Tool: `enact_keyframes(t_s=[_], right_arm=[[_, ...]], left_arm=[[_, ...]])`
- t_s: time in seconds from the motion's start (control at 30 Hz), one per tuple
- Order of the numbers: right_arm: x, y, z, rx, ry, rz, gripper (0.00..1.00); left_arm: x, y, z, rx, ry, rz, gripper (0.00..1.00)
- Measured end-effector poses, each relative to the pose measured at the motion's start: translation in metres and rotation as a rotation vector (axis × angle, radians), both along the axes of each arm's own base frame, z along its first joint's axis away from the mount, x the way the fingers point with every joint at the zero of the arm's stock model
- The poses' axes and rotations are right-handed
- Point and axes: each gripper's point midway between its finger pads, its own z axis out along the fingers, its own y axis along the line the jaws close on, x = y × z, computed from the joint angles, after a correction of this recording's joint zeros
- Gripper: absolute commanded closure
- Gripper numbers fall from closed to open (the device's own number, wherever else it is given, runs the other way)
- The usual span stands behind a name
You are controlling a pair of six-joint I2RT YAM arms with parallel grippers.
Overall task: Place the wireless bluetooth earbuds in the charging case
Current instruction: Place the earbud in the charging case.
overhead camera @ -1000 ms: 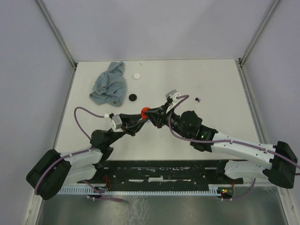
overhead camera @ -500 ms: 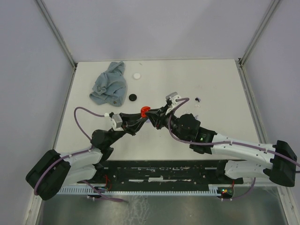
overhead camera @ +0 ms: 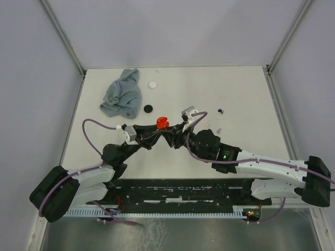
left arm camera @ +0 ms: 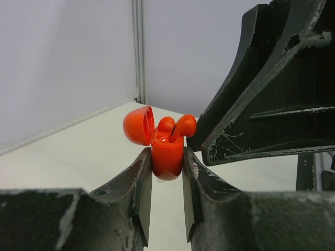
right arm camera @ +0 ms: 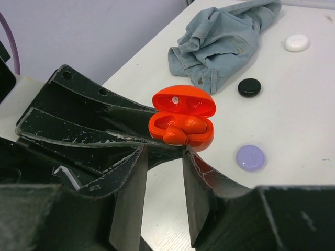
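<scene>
Orange-red plastic is what your left gripper [left arm camera: 167, 166] has hold of: the charging case [left arm camera: 167, 155], pinched tight by its lower body between both fingers and held up above the table [overhead camera: 235, 89], near the middle of the work area. The lid is hinged open and tipped back, to the left in the left wrist view. Two red earbuds [right arm camera: 177, 128] sit side by side in the case, their rounded heads standing a little above its rim.

Your right gripper [right arm camera: 163, 152] faces the case from the other side. Its fingers are parted with bare table showing through the gap, and they hold nothing. The tips stop just short of the case, which sits right beyond them in the right wrist view. From the left wrist, one dark right finger looms just beside the earbuds; you cannot tell from here whether it touches them.

Behind the case on the table lies a crumpled denim cloth [overhead camera: 123, 94] toward the far left. A white disc [overhead camera: 152, 84] rests just to its right, and a black disc [overhead camera: 149, 109] lies nearer you, below the white one. A lavender disc [right arm camera: 250, 157] lies flat on the table close to the case in the right wrist view, apart from both grippers
</scene>
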Motion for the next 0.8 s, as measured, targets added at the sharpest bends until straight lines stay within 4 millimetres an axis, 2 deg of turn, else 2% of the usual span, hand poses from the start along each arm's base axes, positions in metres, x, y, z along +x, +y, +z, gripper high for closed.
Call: enact_keyframes(t_s=[0.27, 0.47, 0.57, 0.67, 0.8], right_arm=[[-0.004, -0.006, -0.001, -0.068, -0.001, 0.018, 0.46], [-0.005, -0.018, 0.040, -0.136, -0.062, 0.033, 0.42], [0.002, -0.026, 0.049, -0.180, -0.073, 0.020, 0.41], [0.015, -0.039, 0.044, -0.241, -0.062, -0.008, 0.41], [0.029, -0.051, 0.018, -0.342, -0.018, -0.034, 0.41]], left_arm=[[0.002, -0.001, -0.005, 0.009, 0.011, 0.002, 0.97], [0.005, -0.004, -0.015, 0.029, 0.037, 0.001, 0.97], [0.007, -0.005, -0.019, 0.038, 0.047, -0.001, 0.97], [0.007, -0.007, -0.021, 0.042, 0.049, -0.006, 0.97], [0.004, -0.008, -0.021, 0.046, 0.041, -0.024, 0.97]])
